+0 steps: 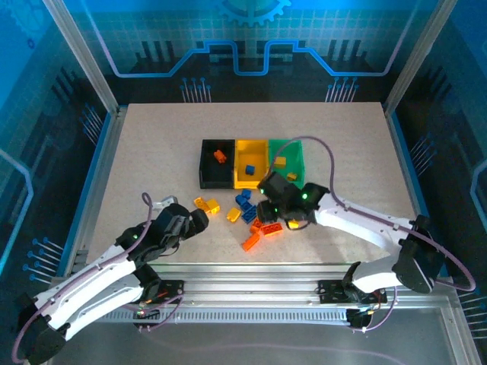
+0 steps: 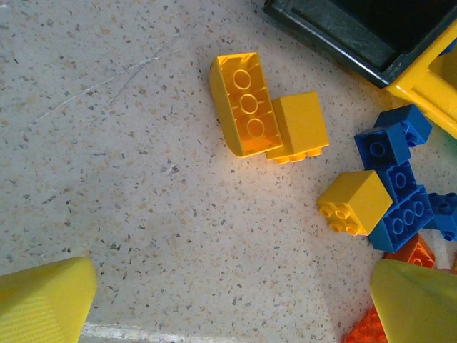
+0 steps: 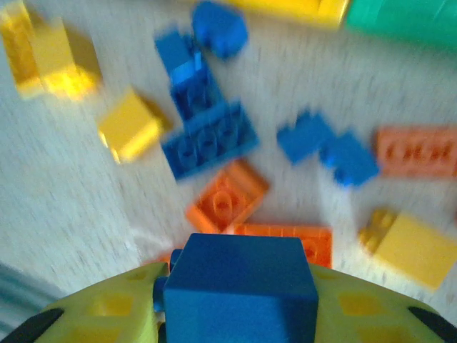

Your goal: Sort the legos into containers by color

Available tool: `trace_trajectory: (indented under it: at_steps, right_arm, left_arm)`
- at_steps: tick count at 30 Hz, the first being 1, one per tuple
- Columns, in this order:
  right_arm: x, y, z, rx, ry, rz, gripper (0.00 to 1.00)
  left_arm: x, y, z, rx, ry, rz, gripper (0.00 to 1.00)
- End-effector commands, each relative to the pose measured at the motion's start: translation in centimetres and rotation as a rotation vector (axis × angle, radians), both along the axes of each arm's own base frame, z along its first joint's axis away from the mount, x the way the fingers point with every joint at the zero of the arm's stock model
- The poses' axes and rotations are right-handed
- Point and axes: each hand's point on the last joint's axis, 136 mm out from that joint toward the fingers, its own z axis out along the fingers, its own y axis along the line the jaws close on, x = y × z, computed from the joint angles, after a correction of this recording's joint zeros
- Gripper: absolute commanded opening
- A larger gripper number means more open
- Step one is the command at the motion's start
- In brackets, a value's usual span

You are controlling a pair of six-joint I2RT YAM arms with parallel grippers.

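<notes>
Loose legos lie in a pile [image 1: 255, 217] in front of the containers: a black bin [image 1: 215, 181] holding an orange brick [image 1: 220, 155], a yellow bin [image 1: 249, 183] holding a blue brick [image 1: 249, 169], and a green bin [image 1: 298, 152] holding yellow bricks. My right gripper [image 3: 239, 307] is shut on a blue brick [image 3: 239, 279] just above the pile, over orange bricks [image 3: 227, 196]. My left gripper [image 2: 228, 307] stands open over bare table, its fingers [image 2: 43, 300] apart. Two yellow bricks [image 2: 246, 107] lie ahead of it, and a third yellow one [image 2: 355, 202] rests against blue bricks [image 2: 400, 207].
A metal rail [image 1: 251, 270] runs along the near edge, and frame posts stand at the table's sides. Bare tabletop [image 1: 152, 152] stretches left of the bins and behind them. The black bin's corner [image 2: 357, 36] shows at the top right of the left wrist view.
</notes>
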Motion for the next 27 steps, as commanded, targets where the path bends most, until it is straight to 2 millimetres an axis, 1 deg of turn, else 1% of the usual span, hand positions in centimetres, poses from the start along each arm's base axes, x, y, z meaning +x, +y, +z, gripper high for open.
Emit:
trace_trajectory:
  at_steps: [1,4,6,7,10,12,16,19,20,22,24,27]
  right_arm:
    - [4.6,0.7,0.8,-0.029,-0.046,-0.017,0.38]
    - [9.1,1.6,0.6,-0.059,-0.051,-0.066,0.38]
    - [11.7,2.0,-0.1,-0.077,-0.039,-0.099,0.38]
    - [12.8,2.3,-0.7,-0.091,-0.029,-0.110,0.38]
    - [15.5,3.1,-2.0,-0.143,-0.022,-0.124,0.39]
    - [16.7,3.1,-2.8,-0.180,-0.010,-0.141,0.40]
    - [18.1,3.5,-4.3,-0.179,0.026,-0.167,0.46]
    - [18.9,4.2,-4.1,-0.153,0.016,-0.160,0.55]
    - [19.1,4.3,-3.7,-0.146,0.010,-0.163,0.58]
    - [19.3,4.5,-2.8,-0.126,-0.003,-0.165,0.61]
    - [19.3,4.6,-1.7,-0.104,-0.019,-0.165,0.62]
    - [18.8,4.4,0.6,-0.058,-0.054,-0.171,0.62]
  left_arm:
    - [0.5,-0.9,0.7,-0.016,-0.008,-0.036,0.99]
    - [0.5,-1.4,0.6,-0.024,0.000,-0.059,0.99]
    - [0.5,-1.7,0.5,-0.027,0.009,-0.076,0.99]
    - [0.5,-1.9,0.5,-0.033,0.013,-0.085,0.99]
    - [0.3,-2.4,0.3,-0.047,0.030,-0.107,0.99]
    - [0.3,-2.7,0.1,-0.054,0.038,-0.122,0.99]
    - [0.4,-3.8,0.2,-0.092,0.028,-0.158,0.99]
    - [0.5,-4.3,0.4,-0.102,0.023,-0.185,0.99]
    - [0.5,-4.5,0.5,-0.098,0.026,-0.199,0.99]
    - [0.5,-4.9,0.7,-0.087,0.041,-0.227,0.99]
    - [0.7,-5.3,0.7,-0.076,0.059,-0.255,0.99]
    - [1.0,-6.4,0.8,-0.078,0.067,-0.305,0.99]
